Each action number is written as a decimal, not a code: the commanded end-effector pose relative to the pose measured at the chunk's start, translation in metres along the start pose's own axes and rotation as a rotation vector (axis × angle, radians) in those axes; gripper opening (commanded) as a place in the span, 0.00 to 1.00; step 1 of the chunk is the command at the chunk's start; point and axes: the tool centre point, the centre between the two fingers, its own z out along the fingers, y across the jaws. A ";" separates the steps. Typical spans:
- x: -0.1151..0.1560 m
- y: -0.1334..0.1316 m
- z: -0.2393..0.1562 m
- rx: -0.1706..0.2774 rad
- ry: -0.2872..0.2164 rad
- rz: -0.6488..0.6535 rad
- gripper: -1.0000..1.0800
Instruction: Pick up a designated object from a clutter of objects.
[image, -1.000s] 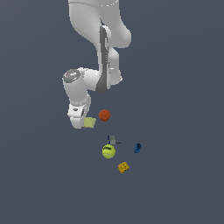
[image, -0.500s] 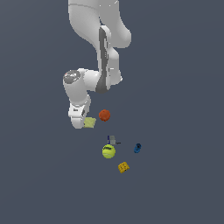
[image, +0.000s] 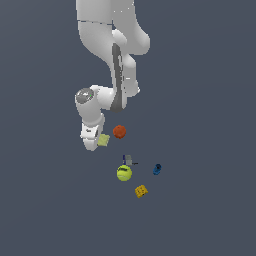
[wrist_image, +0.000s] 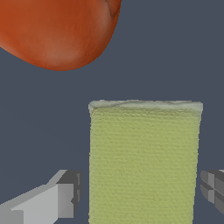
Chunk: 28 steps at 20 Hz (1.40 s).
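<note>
Here, released gripper (wrist_image: 139, 197) straddling the pale pad (wrist_image: 144, 162), fingers apart from it, orange-red ball (wrist_image: 57, 30) just beside, yellow-green ball (image: 124, 173) farther off

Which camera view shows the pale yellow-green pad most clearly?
The wrist view: the pale pad fills much of it, its woven texture plain, between the two fingertips of the gripper, with gaps on both sides. In the exterior view the pad is only a small square beside the gripper.

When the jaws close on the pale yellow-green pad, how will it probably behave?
The pale yellow-green pad looks thin with a woven texture, so it may be soft and bend when squeezed. The texture probably resists slipping. Being flat, it should not roll, unlike the orange-red ball nearby.
</note>
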 end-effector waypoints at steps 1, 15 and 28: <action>0.000 0.000 0.008 -0.001 0.000 -0.001 0.96; 0.000 0.000 0.014 -0.001 0.000 -0.001 0.00; 0.017 -0.005 -0.009 -0.003 -0.001 -0.002 0.00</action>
